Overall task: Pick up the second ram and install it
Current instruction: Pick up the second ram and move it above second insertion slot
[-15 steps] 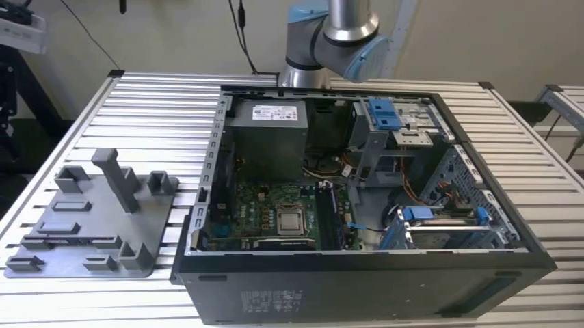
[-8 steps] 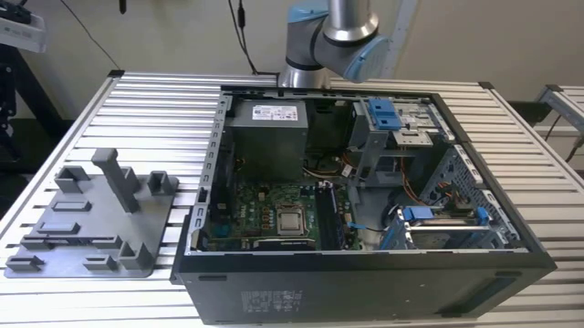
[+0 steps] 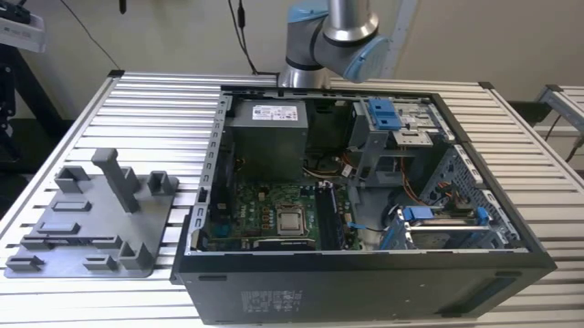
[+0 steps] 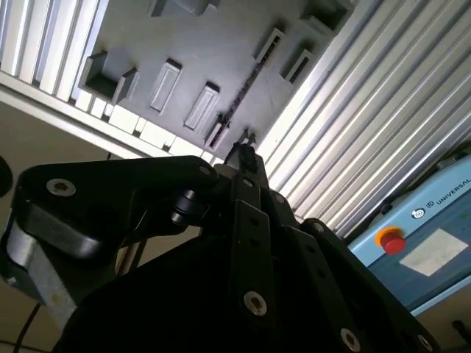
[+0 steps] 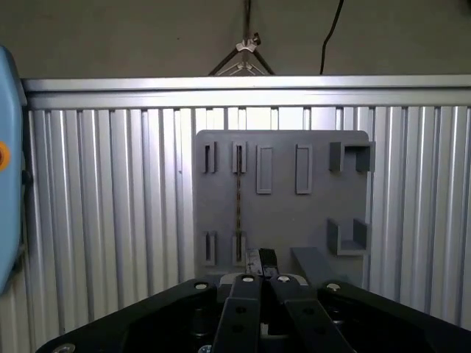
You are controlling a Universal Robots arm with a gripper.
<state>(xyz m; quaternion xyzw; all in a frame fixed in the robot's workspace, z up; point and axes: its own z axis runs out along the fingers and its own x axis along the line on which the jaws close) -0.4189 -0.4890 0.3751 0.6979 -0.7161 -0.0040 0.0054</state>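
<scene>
Presently, your stock stands thus.

- The second ram [image 5: 238, 197]: it stands on edge in the slots of the grey fixture tray [image 5: 294, 220], a thin dark line in both wrist views. Nothing touches it, so it is not yet picked up.
- The gripper [image 5: 260, 259]: its fingertips are drawn narrow, close against each other, with nothing between them. It hangs above the tray and well apart from it, nearer the ram's row of slots than the tray's upright posts.
- The fixture tray (exterior view): it lies on the slatted counter [image 3: 155, 116] at the exterior view's left, just beside the computer case [image 3: 365, 294].
- The case: it lies open with its motherboard [image 3: 264, 205] exposed and the square silver processor [image 3: 291, 221] seated in it. You cannot tell from here whether any stick already sits in the memory slots beside the processor.
- Progress, by your reckoning: early. The grasp, the carry to the case and the seating are all left to do.
</scene>
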